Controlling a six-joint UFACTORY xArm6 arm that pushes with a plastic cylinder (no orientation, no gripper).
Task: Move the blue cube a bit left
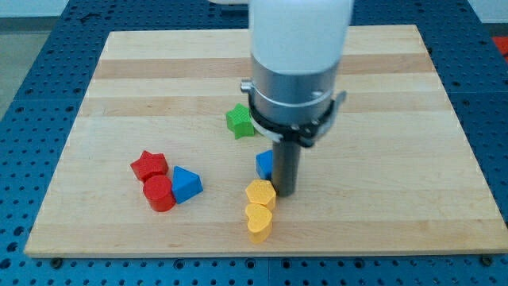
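Near the wooden board's (119, 95) middle, toward its bottom edge, the blue cube (264, 164) sat just left of my tip (285, 193), seemingly touching the rod, which held nothing.

blue cube (264, 164), mid-board, partly hidden

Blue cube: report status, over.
My tip against blue cube, on its right side. Nothing directly left of it; yellow block just below.

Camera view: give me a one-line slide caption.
My tip rests against the blue cube on its right side, just above the yellow blocks.
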